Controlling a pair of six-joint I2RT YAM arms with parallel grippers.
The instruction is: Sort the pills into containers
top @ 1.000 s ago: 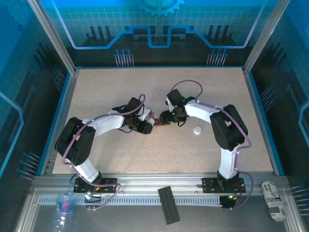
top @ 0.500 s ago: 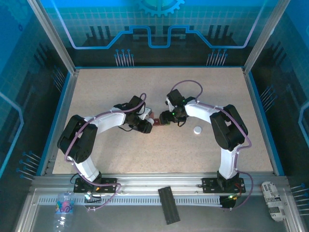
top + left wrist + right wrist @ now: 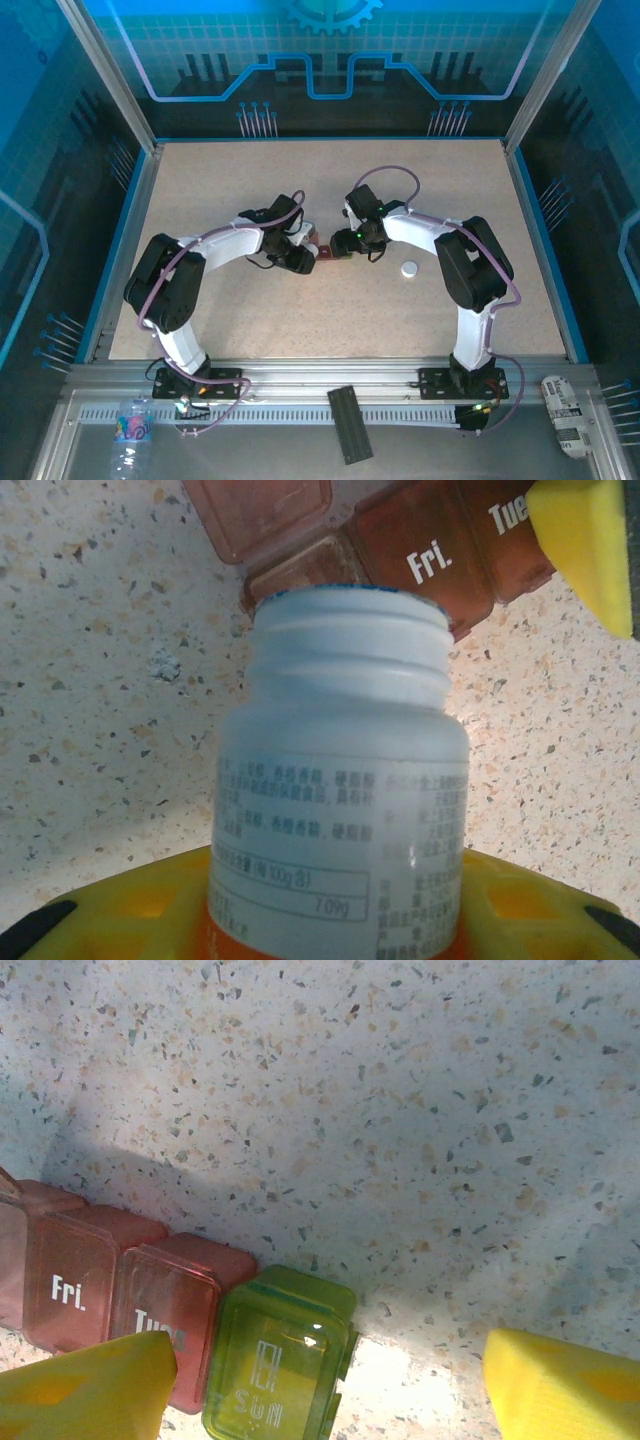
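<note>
1. L gripper [image 3: 335, 920] is part closed on the white pill bottle [image 3: 340, 780]. It holds the lower body, yellow pads either side. Bottle is uncapped.
2. Key relation: bottle mouth points at the pill organizer [image 3: 420, 550], straight ahead of L gripper. Rim sits just at the open compartment [image 3: 300, 565], lid flipped back, next to the "Fri." cell. Pour likely depends on keeping the mouth over that cell.
3. Organizer lies mid table [image 3: 250, 190], between both grippers. Long axis runs L–R: dark red cells toward L arm, green SUN cell [image 3: 275, 1370] at R-arm end.
4. R gripper [image 3: 320, 1385] is spread wide, nothing held. One pad is over the "Tue" cell; contact can't be told. Green cell lies between the fingers.
5. Hidden: no pills seen. Bottle inside not visible, open cell mostly behind the neck. Organizer is tiny from above.
6. White cap [image 3: 409, 268] on table, apart, beyond R gripper.
</note>
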